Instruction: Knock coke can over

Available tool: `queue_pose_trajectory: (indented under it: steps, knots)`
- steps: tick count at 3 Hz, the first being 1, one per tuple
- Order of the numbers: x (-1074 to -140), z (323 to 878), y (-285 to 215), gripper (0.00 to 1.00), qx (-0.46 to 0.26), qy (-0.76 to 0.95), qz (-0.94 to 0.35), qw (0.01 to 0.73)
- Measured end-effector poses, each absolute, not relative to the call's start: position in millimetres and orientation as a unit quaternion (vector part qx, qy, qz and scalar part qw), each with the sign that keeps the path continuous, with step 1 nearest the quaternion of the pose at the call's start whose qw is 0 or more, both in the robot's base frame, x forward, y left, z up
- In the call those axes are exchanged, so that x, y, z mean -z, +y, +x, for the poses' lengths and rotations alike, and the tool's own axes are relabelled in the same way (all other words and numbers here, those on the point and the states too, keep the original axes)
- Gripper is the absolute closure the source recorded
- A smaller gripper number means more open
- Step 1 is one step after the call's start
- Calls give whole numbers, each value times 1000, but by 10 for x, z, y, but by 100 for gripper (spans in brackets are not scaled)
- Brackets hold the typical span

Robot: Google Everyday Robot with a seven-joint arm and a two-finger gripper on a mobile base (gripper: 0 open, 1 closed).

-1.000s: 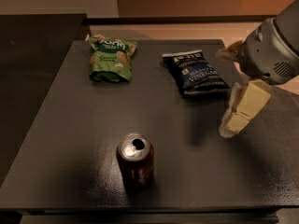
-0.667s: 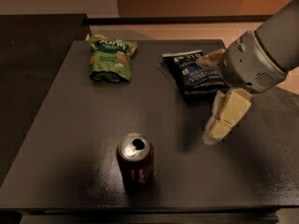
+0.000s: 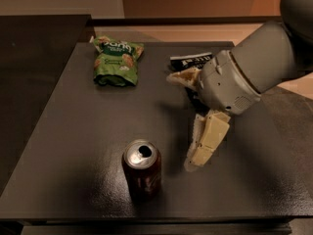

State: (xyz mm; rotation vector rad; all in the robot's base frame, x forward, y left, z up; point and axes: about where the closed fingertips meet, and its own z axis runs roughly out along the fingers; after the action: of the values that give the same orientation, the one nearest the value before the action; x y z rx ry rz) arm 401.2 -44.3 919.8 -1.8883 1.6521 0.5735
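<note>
Since the earlier frames the gripper [image 3: 193, 163] has swung away from the right edge of the worktop [image 3: 73, 131] toward its middle and nearer the front edge, while the coke can [image 3: 142, 170] has stayed put. That can stands upright close to the front edge, a little left of centre, its silver top and dark drinking hole facing up. The gripper's two pale fingers point down and toward the can, spread wide apart and holding nothing; the nearer one's tip is just right of the can, not touching it, with bare tabletop between them. The grey arm [image 3: 254, 62] reaches in from the right rear corner and covers most of a dark snack bag [image 3: 190, 61] by the back edge. A green snack bag [image 3: 116, 60] lies near the back edge toward the left, well apart from the can.
</note>
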Motion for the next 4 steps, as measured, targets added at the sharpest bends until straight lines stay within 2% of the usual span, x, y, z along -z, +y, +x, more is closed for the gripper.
queue_pose_trajectory:
  steps: [4]
  knots:
    - [-8897, 3394, 60, 0, -273, 498, -797, 206]
